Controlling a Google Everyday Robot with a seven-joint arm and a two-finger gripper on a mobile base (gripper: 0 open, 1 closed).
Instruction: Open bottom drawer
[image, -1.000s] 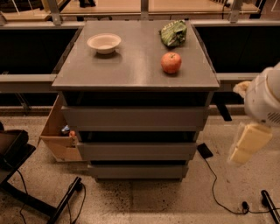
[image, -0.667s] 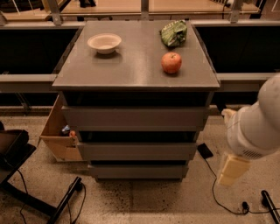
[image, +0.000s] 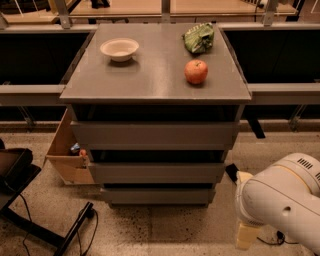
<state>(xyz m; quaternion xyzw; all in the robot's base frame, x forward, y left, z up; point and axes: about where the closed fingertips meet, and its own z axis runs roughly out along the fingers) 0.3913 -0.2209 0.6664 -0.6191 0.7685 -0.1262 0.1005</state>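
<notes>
Gripper (image: 248, 235) low in the bottom right corner of the camera view, under the big white arm (image: 282, 200), close to the floor and to the right of the cabinet (image: 150, 80), apart from it; cannot tell whether open or closed. Bottom drawer (image: 159, 195) at the very foot of the cabinet, lowest and narrowest of three grey fronts, looking fully shut, with a dark slot along its upper edge. No handle to see. Probably stiff and flat, smooth and therefore slippery on the face; likely not heavy, made to slide straight out. Best to hook behind the upper edge through that slot, near the middle, and pull level toward the camera, so as not to jam it sideways. On top, well apart from all this: bowl (image: 119, 49), apple (image: 196, 71), green bag (image: 199, 38).
</notes>
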